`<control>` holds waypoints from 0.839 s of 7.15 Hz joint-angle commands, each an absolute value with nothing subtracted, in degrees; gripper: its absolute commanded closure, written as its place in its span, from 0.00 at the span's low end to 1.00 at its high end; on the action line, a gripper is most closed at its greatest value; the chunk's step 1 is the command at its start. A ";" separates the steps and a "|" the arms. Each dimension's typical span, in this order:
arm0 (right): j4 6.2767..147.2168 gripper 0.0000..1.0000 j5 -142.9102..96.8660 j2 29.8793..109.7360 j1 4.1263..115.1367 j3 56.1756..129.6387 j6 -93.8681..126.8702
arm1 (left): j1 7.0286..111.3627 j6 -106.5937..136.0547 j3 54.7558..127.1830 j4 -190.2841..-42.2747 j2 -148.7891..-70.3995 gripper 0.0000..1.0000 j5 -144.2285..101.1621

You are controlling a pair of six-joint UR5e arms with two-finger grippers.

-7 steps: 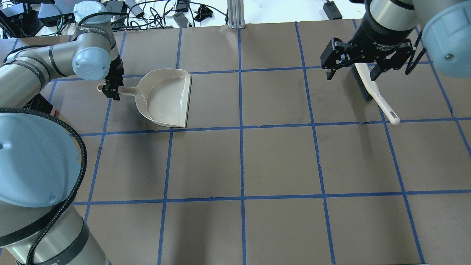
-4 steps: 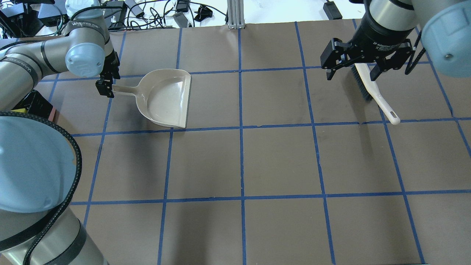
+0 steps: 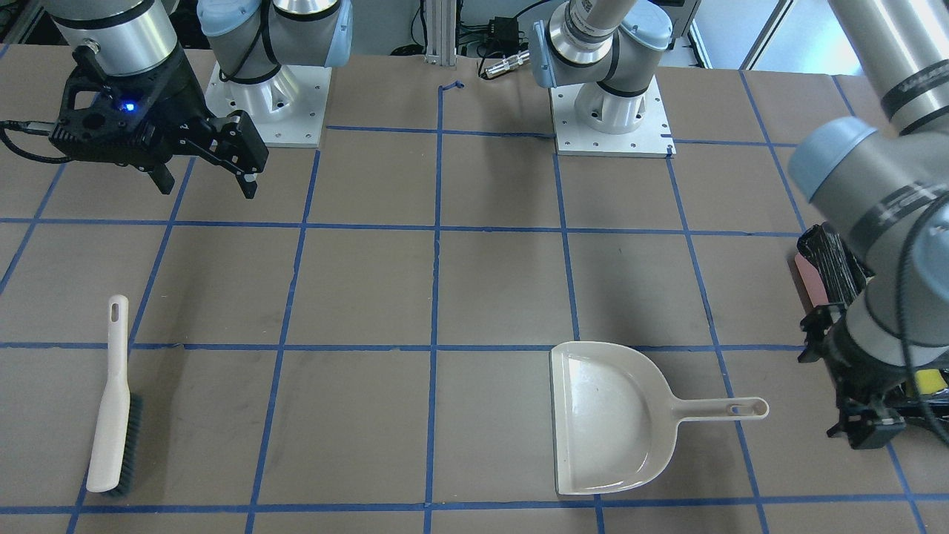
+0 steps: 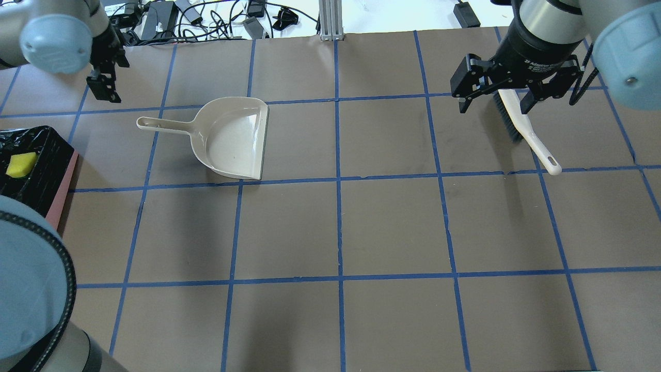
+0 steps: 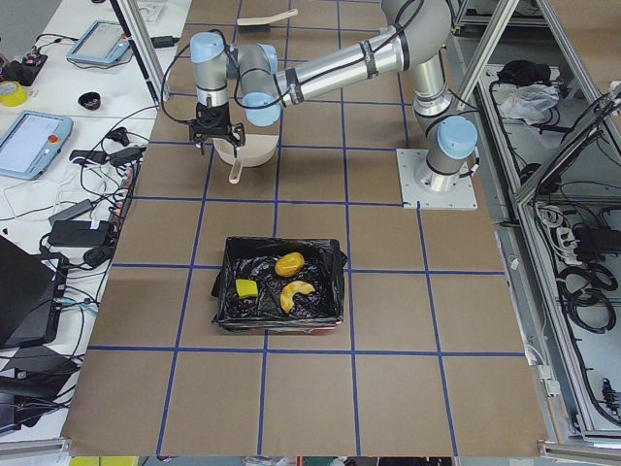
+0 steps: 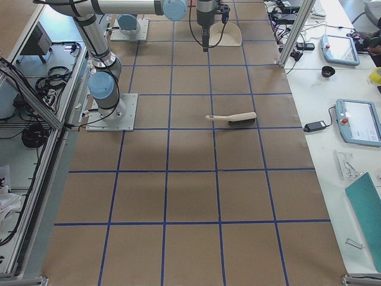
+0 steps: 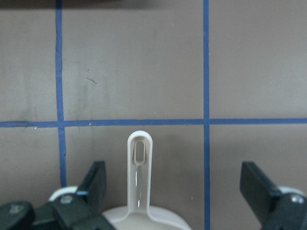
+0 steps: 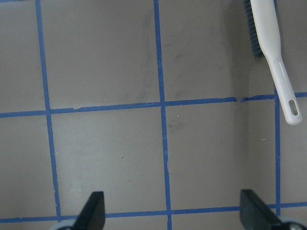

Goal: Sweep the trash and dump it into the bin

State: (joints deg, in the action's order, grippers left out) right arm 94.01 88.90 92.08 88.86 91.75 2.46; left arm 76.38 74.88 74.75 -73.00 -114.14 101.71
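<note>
The pink bin [image 5: 225, 319] with its black bag holds the orange lumpy piece [image 5: 289, 263], the crescent slice [image 5: 296, 294] and the sponge wedge [image 5: 246, 288]. In the overhead view the bin [image 4: 61, 191] is at the left edge with the sponge [image 4: 20, 164] showing. The beige dustpan [image 4: 232, 139] lies flat on the table, with nothing in it. My left gripper [image 4: 106, 77] is open and empty, raised above the dustpan handle [image 7: 139, 163]. My right gripper [image 4: 494, 106] is open and empty above the hand brush [image 4: 521, 124].
The brush [image 3: 111, 400] lies flat at the far right of my side. Cables and boxes lie along the far table edge [image 4: 206, 20]. The arm bases [image 3: 612, 111] stand at my near edge. Blue tape lines grid the brown table.
My left gripper has left the dustpan handle and moved up and away to the far left, uncovering the bin. The dustpan stays put. The right arm has not moved.
</note>
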 commanded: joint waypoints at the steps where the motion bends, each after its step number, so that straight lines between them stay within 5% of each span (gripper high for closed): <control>1: 94.04 0.00 88.95 92.11 88.86 91.76 2.46 | 74.89 65.26 68.74 -85.82 -106.65 0.00 101.77; 6: 94.04 0.00 88.95 92.02 88.86 91.76 2.37 | 82.33 15.99 78.20 -87.73 -100.02 0.00 99.51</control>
State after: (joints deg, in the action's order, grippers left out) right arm 94.02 88.94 92.03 88.86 91.76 2.44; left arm 79.26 27.14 75.13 -89.18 -100.17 101.15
